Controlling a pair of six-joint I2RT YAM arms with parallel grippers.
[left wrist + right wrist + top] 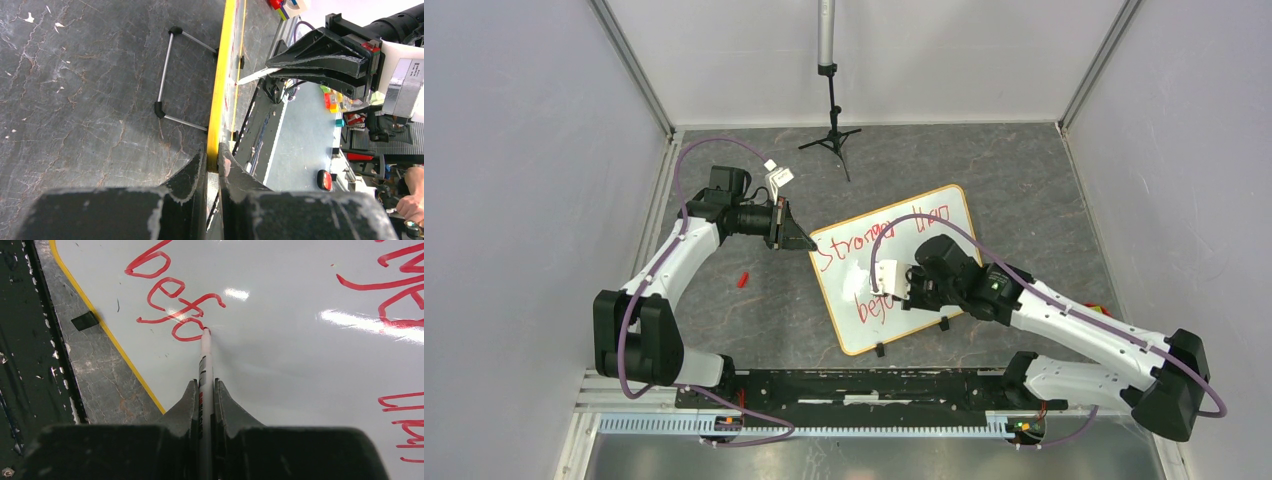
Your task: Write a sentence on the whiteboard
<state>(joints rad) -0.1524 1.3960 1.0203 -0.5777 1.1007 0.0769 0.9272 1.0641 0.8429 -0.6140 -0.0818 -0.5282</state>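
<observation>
The whiteboard [944, 215] stands tilted at the table's middle, its yellow-orange frame edge-on in the left wrist view [220, 90]. My left gripper [809, 243] is shut on the frame's upper left edge, one finger on each side of it [212, 157]. The red sentence [844, 248] runs in two rows; the lower row reads "befo" [175, 300]. My right gripper [886, 290] is shut on a white marker [205, 360], which sticks out between the fingers [204, 387]. The marker's red tip touches the board at the end of the "o".
A black tripod stand [831, 135] is at the back of the table. A small red piece [744, 279] lies left of the board. Two black clip feet [943, 323] hold the board's near edge. Grey walls close in both sides.
</observation>
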